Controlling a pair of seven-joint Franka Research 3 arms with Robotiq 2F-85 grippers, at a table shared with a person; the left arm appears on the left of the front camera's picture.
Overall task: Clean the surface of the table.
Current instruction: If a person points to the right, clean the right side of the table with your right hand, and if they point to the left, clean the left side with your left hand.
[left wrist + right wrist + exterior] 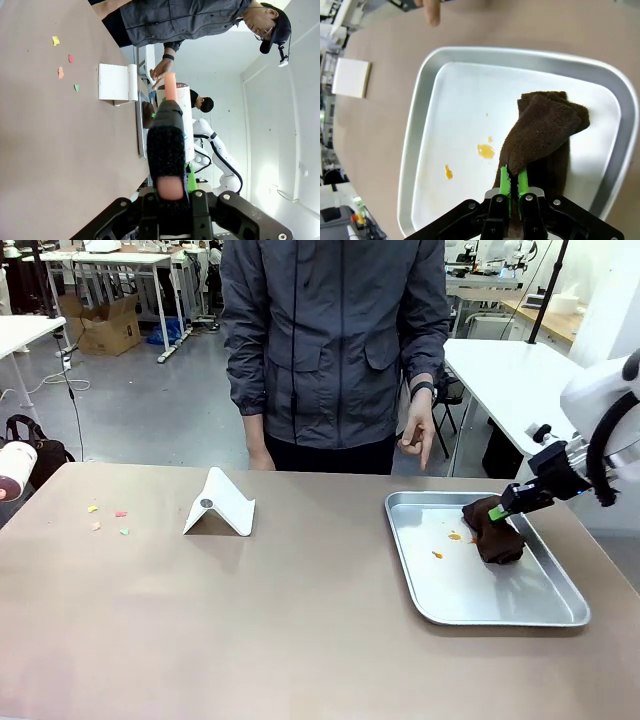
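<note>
Tan-brown matte table (300,640) lay wide and mostly bare, though small coloured crumbs (105,518) near its left end were not yet cleared. The right gripper (498,511) was clenched on a dark brown terry cloth (497,538) inside the silver metal tray (500,618) by the right edge. The left gripper (172,182) was clamped on a black, pink-tipped tool (166,142).

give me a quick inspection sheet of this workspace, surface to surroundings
surface: table tan, coloured crumbs near its left end
job's things: brown cloth in the silver tray, orange smears on the tray floor
clutter: white folded stand standing left of the tray
grippers: right gripper shut on the brown cloth; left gripper shut on a pink-orange piece
cables: black cable looped at the right arm
surroundings: person at the far side, hand pointing down near the tray; cardboard box on the floor behind
</note>
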